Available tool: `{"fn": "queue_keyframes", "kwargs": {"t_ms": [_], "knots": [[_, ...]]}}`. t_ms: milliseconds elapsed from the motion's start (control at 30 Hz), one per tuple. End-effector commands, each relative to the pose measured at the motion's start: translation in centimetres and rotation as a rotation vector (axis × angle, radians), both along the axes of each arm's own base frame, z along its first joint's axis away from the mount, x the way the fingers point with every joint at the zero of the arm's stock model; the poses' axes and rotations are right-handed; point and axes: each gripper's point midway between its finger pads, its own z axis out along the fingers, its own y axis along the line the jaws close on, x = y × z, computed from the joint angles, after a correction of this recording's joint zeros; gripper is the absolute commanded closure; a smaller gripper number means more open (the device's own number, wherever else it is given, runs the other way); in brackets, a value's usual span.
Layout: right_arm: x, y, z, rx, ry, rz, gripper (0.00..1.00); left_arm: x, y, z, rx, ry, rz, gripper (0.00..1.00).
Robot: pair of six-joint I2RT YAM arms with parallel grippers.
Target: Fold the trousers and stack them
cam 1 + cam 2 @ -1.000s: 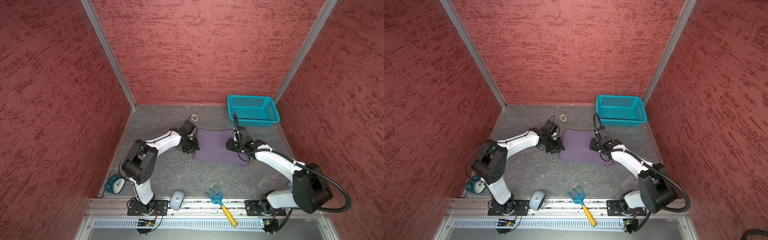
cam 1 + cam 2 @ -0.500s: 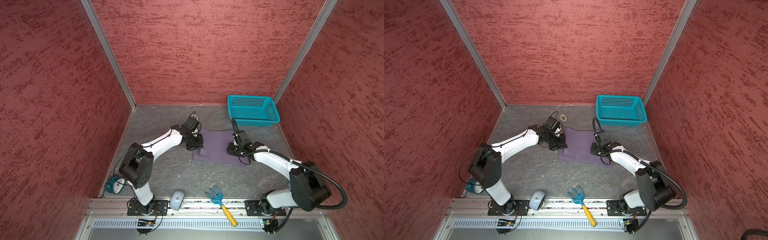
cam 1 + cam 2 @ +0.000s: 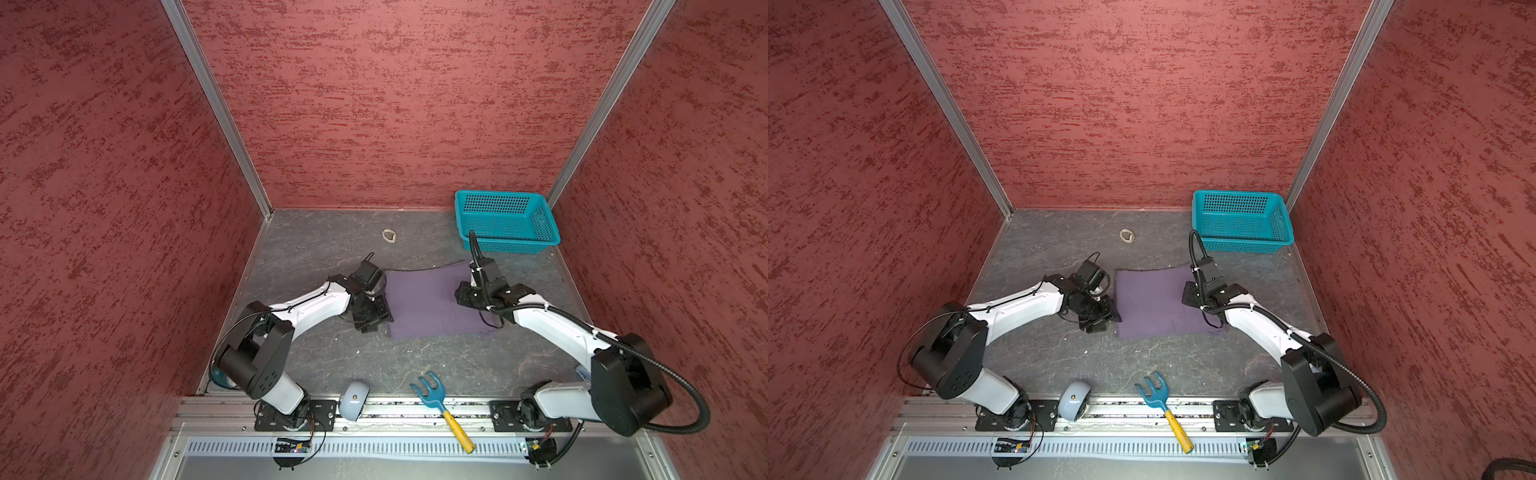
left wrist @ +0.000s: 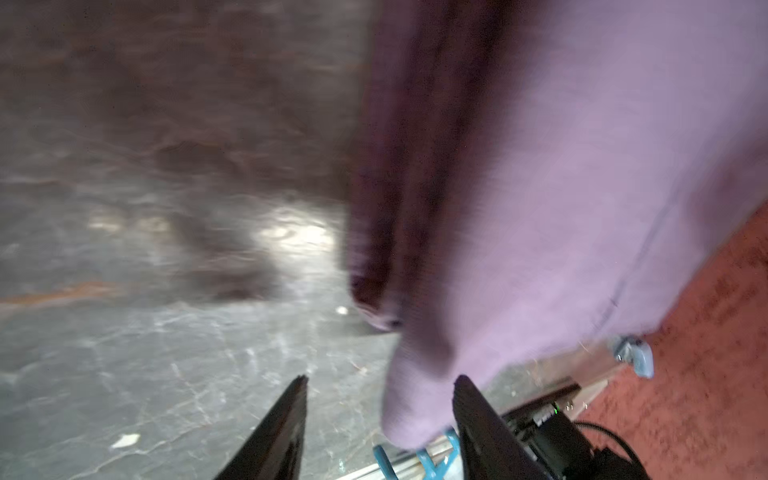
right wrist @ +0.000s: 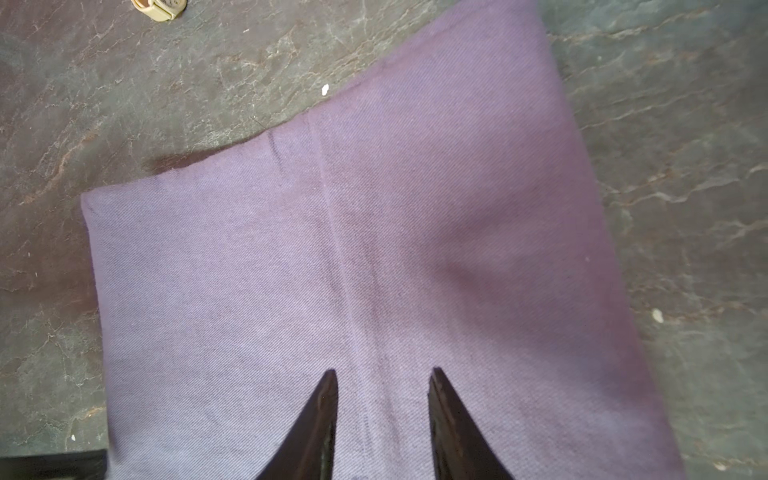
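Note:
The trousers [image 3: 424, 301] [image 3: 1154, 303] lie folded into a flat purple rectangle mid-table. My left gripper [image 3: 372, 318] [image 3: 1100, 320] stands at the rectangle's left edge near its front corner. In the blurred left wrist view the left gripper [image 4: 380, 378] is open, and a corner of the trousers [image 4: 540, 166] sits loose between the spread fingers, close to one of them. My right gripper [image 3: 463, 293] [image 3: 1190, 295] is over the right edge. In the right wrist view the right gripper [image 5: 382, 370] is open just above the flat trousers [image 5: 374, 249], gripping nothing.
A teal basket [image 3: 511, 245] [image 3: 1246, 245] stands at the back right. A small beige ring [image 3: 389, 236] [image 5: 160, 8] lies behind the cloth. At the front edge are a blue rake with a yellow handle [image 3: 432, 392] and a pale grey rounded object [image 3: 354, 401].
My left gripper shut on the trousers' left edge, then opened, let it go and drew back toward the front left. The cloth now lies flatter. The right gripper has hardly moved.

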Motion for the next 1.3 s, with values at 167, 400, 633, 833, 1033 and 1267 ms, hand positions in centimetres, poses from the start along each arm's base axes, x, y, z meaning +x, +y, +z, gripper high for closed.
{"fn": "queue_keyframes", "kwargs": {"t_ms": [167, 400, 633, 833, 1033, 1267], "knots": [[-0.2, -1.0, 0.1, -0.045, -0.021, -0.002, 0.62, 6.1, 0.4, 6.5, -0.024, -0.232, 0.028, 0.36], [-0.2, -1.1, -0.6, -0.055, 0.0, -0.003, 0.65, 8.2, -2.6, 4.9, -0.101, -0.232, -0.001, 0.39], [-0.1, -0.7, -1.7, -0.056, 0.038, 0.008, 0.66, 9.8, -3.7, 1.6, -0.098, -0.201, -0.012, 0.4], [-0.2, -0.4, -2.8, -0.049, 0.075, 0.007, 0.67, 11.5, -4.2, 1.1, -0.089, -0.223, -0.036, 0.94], [0.0, -0.4, -2.9, -0.048, 0.077, -0.008, 0.67, 12.8, -3.7, 3.1, -0.059, -0.285, -0.069, 1.0], [0.6, 0.0, -3.2, -0.047, 0.09, -0.005, 0.67, 13.6, -3.5, 6.1, -0.07, -0.349, -0.077, 1.0]]}}
